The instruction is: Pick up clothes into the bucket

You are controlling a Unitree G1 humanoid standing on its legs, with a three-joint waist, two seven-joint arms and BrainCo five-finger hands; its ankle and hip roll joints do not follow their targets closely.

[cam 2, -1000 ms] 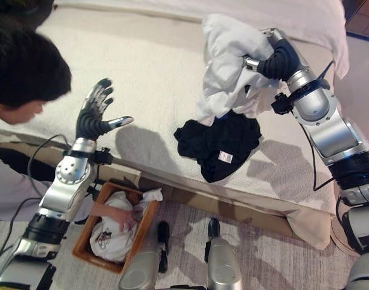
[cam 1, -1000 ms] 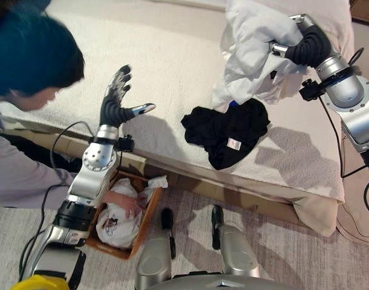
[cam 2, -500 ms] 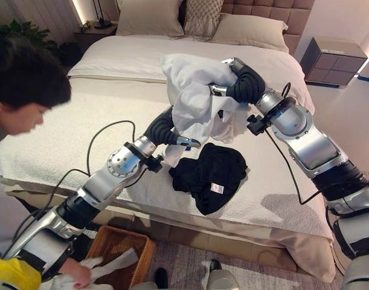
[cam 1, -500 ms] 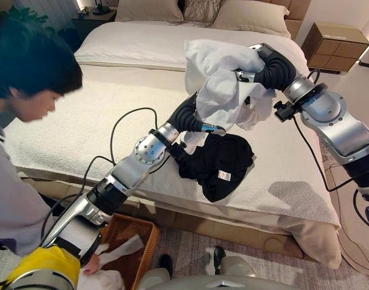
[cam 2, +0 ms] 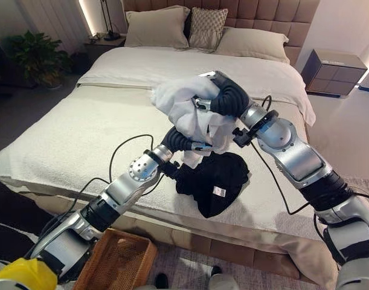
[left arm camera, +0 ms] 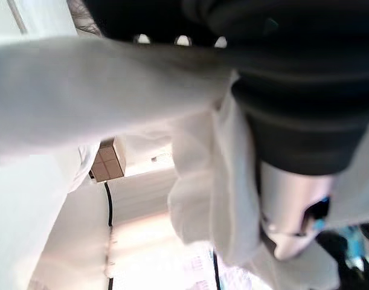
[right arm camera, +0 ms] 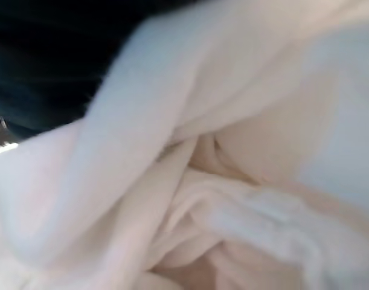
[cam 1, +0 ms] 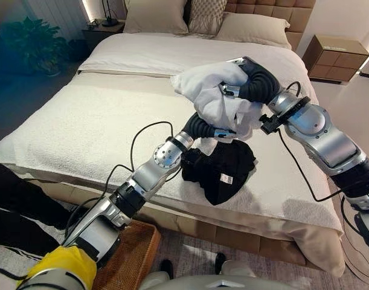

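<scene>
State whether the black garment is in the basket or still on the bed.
On the bed: the black garment lies crumpled on the bed, apart from the wicker basket on the floor.

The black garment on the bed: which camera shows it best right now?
The right eye view: the black garment lies whole on the bed, under the raised white garment, with the left hand at its upper edge. The left eye view shows it much the same. The left wrist view catches a dark scrap; the right wrist view is mostly white cloth.

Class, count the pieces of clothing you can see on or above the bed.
2: a white garment held up over the bed at the right hand, and a black garment lying on the bed beneath it. The white bundle may hide more.
</scene>
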